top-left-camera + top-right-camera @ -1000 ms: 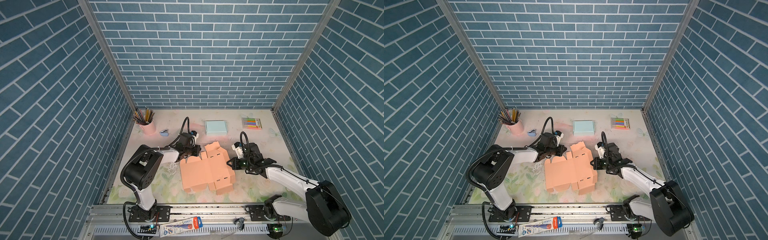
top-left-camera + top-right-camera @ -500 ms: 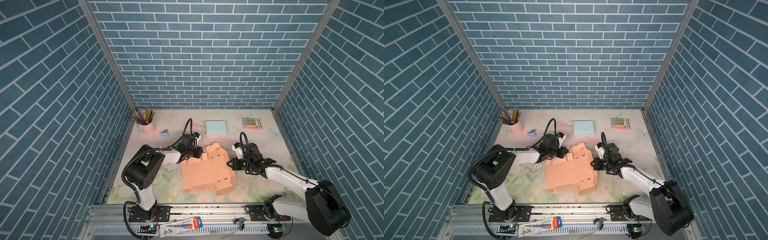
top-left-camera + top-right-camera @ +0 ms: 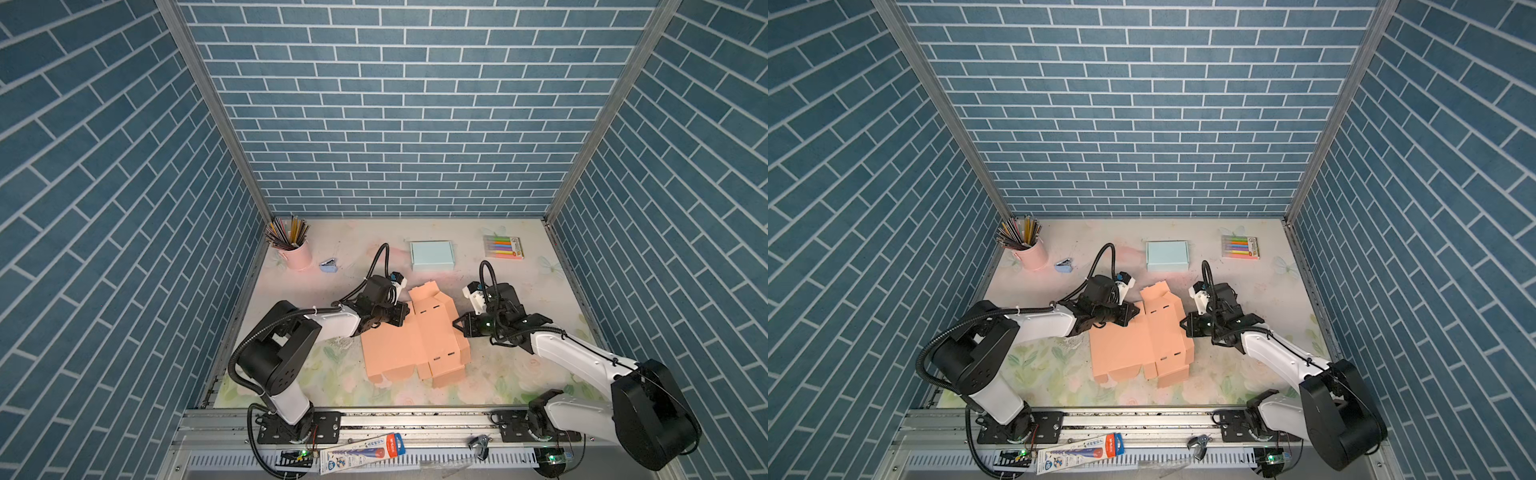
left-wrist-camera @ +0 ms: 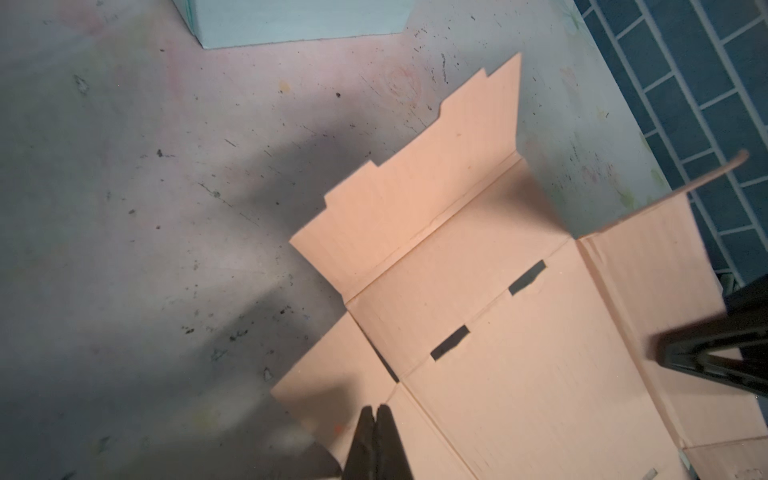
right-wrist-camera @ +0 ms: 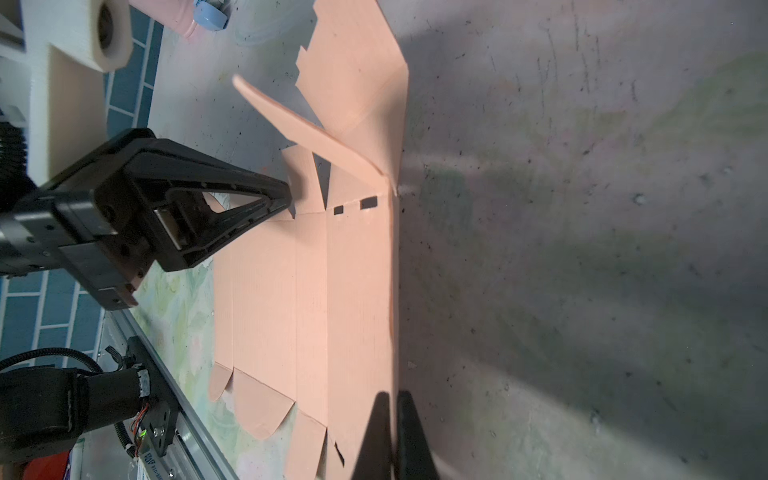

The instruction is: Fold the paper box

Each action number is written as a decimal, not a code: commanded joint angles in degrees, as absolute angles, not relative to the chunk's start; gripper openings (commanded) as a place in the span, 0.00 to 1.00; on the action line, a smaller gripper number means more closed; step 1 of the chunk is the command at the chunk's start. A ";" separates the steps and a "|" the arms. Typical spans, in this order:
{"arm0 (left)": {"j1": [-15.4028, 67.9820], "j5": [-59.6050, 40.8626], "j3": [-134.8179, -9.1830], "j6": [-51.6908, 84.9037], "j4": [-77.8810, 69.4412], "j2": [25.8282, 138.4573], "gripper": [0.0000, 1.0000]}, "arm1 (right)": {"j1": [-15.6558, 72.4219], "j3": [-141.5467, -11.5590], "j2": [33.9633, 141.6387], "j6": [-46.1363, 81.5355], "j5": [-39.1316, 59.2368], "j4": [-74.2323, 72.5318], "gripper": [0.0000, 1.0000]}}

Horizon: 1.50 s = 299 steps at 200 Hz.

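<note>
Because the paper box point(image 3: 415, 340) is thin, light, creased card that slides easily, we would take it by a panel edge. The left gripper point(image 3: 404, 318) sits closed at its far edge, near the middle. The peach box lies opened out on the table point(image 3: 498, 374) between the arms, flaps on its far and right sides lifted, and the right gripper point(image 3: 456, 326) is closed, perhaps pinching its right edge.

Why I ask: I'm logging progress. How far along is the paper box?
Done: little. The peach paper box lies mostly flat, with only the far flap and right-side flaps tilted up. In hand: the left gripper is shut at its far edge, near the middle, and the right gripper is shut at its right edge. Whether either pinches paper is unclear. Left: nearly all the folding and closing.
</note>
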<state>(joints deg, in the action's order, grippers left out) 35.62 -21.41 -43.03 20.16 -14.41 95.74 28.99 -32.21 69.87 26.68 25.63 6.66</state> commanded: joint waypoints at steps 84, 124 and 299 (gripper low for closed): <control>30.28 -22.32 -51.62 15.42 -11.06 103.78 0.00 | 29.44 -33.24 69.64 24.59 25.05 7.70 0.01; 30.26 -23.44 -52.92 13.89 -10.08 105.52 0.00 | 29.44 -32.93 69.34 24.23 24.71 8.34 0.01; 28.13 -22.26 -53.11 10.38 -8.85 105.01 0.00 | 29.58 -32.81 69.23 24.29 24.94 7.81 0.01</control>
